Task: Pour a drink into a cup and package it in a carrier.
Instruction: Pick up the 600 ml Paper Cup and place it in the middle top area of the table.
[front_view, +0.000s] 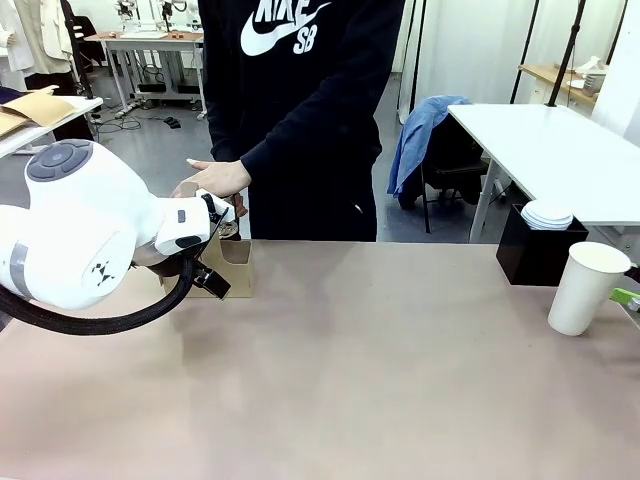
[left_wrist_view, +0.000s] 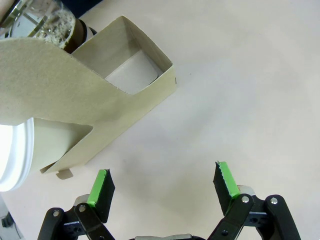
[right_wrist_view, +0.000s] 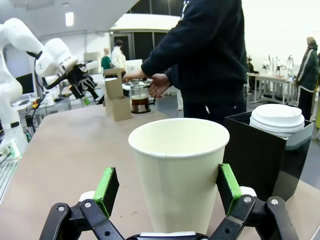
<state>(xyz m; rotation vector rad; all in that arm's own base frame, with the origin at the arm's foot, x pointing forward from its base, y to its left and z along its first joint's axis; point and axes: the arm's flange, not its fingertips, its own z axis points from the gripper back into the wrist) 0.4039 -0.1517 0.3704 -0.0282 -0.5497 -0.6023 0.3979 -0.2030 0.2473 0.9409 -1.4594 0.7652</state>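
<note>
- Waiting with its jaws wide apart and nothing in them, the left gripper (left_wrist_view: 162, 172) is held just beside the cardboard carrier (left_wrist_view: 65, 95), likely so the carrier can be steadied.
- A white lid (left_wrist_view: 12, 155) is seen in one slot of the carrier. The other slot is bare, so room is left for one more cup.
- The drink (right_wrist_view: 139, 104) is kept in a glass jug (right_wrist_view: 139, 95) just beside the carrier. The person's hand (right_wrist_view: 159, 84) is placed by it, likely ready for pouring.
- The cup (front_view: 588, 285) is stood upright with no lid at the right of the table (front_view: 350, 380), so it can be filled.
- The right gripper (right_wrist_view: 167, 172) is set just short of the cup with its pads spread and not touching the paper, so the cup is not yet gripped.
- A stack of lids (right_wrist_view: 277, 117) is kept in a black box (right_wrist_view: 250, 150) just beside the cup, handy for closing it.
</note>
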